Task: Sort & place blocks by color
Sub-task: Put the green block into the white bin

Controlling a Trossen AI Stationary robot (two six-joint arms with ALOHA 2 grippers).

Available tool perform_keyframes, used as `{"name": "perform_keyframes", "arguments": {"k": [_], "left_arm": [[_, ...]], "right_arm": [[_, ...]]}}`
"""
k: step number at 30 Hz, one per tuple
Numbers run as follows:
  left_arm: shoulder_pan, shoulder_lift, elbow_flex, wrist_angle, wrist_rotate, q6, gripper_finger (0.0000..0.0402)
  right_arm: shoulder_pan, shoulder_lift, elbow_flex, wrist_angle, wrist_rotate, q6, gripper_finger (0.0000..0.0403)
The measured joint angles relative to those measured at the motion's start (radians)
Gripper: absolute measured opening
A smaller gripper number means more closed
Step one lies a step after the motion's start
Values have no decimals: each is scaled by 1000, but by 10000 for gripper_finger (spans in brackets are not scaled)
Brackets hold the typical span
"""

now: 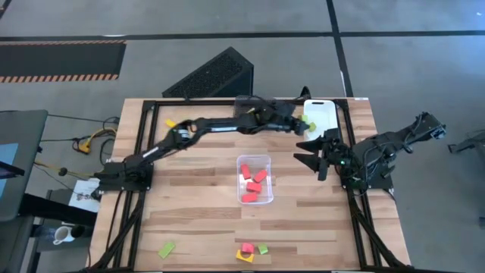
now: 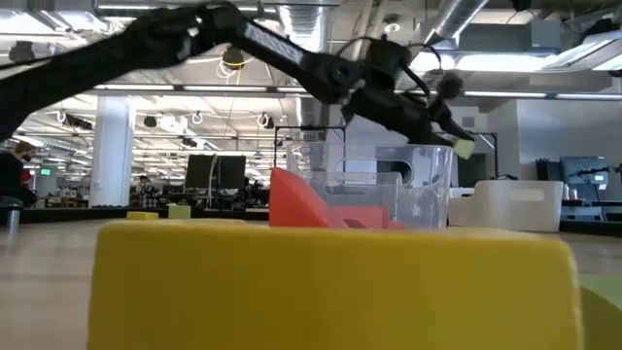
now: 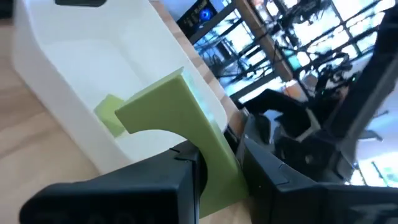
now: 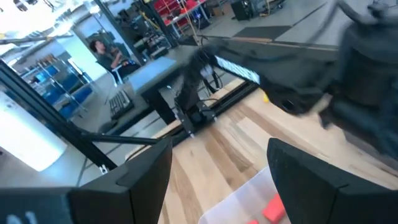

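Left arm holds a green block over the white bin; the right arm waits.

The left gripper (image 1: 303,124) is clamped on a light green block (image 3: 186,124), a flat matte piece with a curved cut-out along one edge, hanging just above the white bin (image 1: 321,114) at the far right of the table (image 1: 197,174). One more green piece (image 3: 111,114) lies inside that bin. The clear bin (image 1: 255,180) mid-table holds about four red blocks (image 1: 254,187). At the near edge sit one green bar (image 1: 166,249) to the left and a cluster of one red block (image 1: 247,248), one yellow block (image 1: 244,257) and one green cube (image 1: 263,249). One yellow piece (image 1: 170,122) lies far left. The right gripper (image 1: 311,152) hovers right of the clear bin, fingers spread apart and empty.
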Motion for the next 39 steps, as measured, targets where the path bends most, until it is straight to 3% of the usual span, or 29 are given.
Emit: {"name": "perform_keyframes", "arguments": {"k": [2,5,8,12,18,32,39], "left_arm": [[1,82,104,15,-21,-28,51],[4,103,37,233,-79,-121,51],[6,125,24,250,-149,-164,51],[5,159,21,332,-146,-157,51],[-12,166,23,337,-100,-26,74],[-32,166,42,330,-85,262,87],[-26,166,42,324,-33,376,162]], "right_arm": [[0,-4,0,9,0,1,286],[0,-6,0,7,-4,1,286],[0,-9,0,10,-15,1,286],[-1,-7,0,7,-31,1,286],[-1,-6,0,4,-32,1,286],[-32,-6,0,10,-31,11,286],[-60,-6,0,10,-52,70,286]]}}
